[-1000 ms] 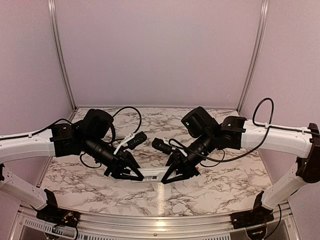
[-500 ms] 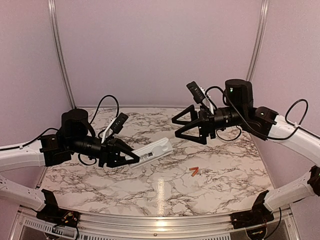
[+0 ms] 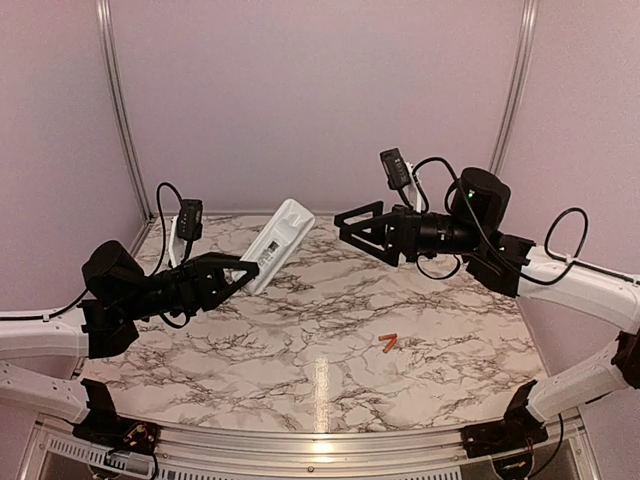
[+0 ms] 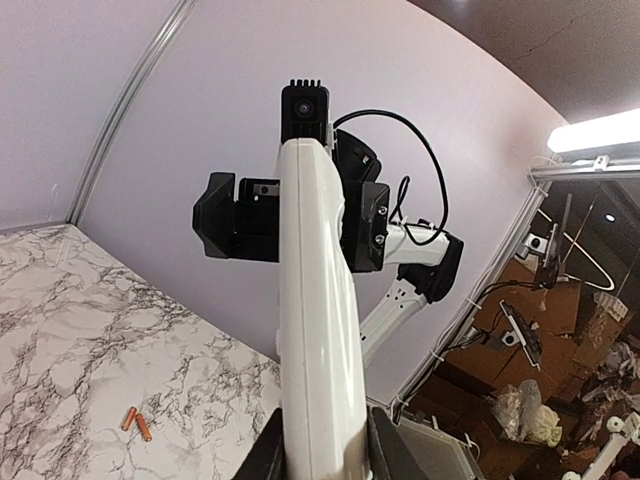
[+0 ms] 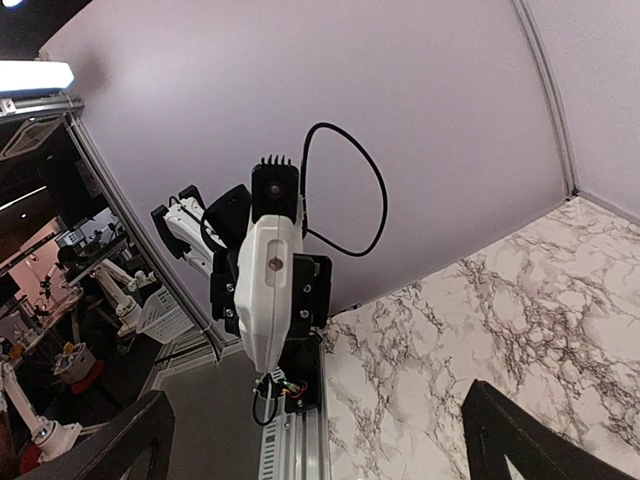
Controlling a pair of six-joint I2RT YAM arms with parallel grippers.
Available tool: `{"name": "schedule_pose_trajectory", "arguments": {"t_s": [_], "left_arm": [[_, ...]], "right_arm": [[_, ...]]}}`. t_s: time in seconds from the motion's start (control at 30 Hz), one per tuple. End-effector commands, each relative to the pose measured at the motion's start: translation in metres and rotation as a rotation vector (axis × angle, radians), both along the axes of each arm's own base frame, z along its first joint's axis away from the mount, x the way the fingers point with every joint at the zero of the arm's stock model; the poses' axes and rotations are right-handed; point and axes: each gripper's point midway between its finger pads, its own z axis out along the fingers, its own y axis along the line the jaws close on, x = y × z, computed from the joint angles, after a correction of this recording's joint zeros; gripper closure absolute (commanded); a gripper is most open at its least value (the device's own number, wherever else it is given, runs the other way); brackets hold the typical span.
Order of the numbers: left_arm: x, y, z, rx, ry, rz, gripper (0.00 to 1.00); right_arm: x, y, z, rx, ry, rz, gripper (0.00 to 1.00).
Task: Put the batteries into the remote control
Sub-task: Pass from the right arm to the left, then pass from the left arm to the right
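I have the remote control (image 3: 278,238) pinched aloft at far left in my left jaws, my right jaws spread empty opposite, and should bring those to the remote control, taking hold of it.

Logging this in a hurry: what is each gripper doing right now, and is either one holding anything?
Left gripper: closed on the remote control, held up in the air.
Right gripper: open, holding nothing.
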Motion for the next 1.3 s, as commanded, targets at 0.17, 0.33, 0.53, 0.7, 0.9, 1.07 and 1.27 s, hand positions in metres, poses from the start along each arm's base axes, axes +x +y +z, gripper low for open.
{"name": "schedule_pose_trajectory", "arguments": {"t_s": [0.17,0.33,0.53,0.7,0.9,1.07,1.27], "left_arm": [[0.008,0.016,0.025,-0.2,0.023,0.069,0.97],[0.015,0.009,0.014,-0.188,0.059,0.075,0.98],[0.019,0.0,0.005,-0.174,0.083,0.068,0.99],[0.021,-0.007,-0.001,-0.159,0.097,0.061,0.99],[0.023,-0.011,-0.007,-0.149,0.109,0.064,0.99],[0.025,-0.014,-0.012,-0.139,0.121,0.068,1.0],[0.031,-0.016,-0.016,-0.144,0.141,0.081,1.0]], "right_arm": [[0.008,0.022,0.017,0.09,0.075,0.046,0.01],[0.01,0.033,0.016,0.093,0.084,0.055,0.02],[0.02,0.042,0.014,0.086,0.1,0.031,0.07],[0.027,0.05,0.009,0.093,0.131,0.034,0.13],[0.028,0.057,0.009,0.121,0.161,0.071,0.22],[0.026,0.061,0.008,0.141,0.181,0.1,0.32],[0.026,0.066,0.007,0.158,0.2,0.119,0.5]]}}
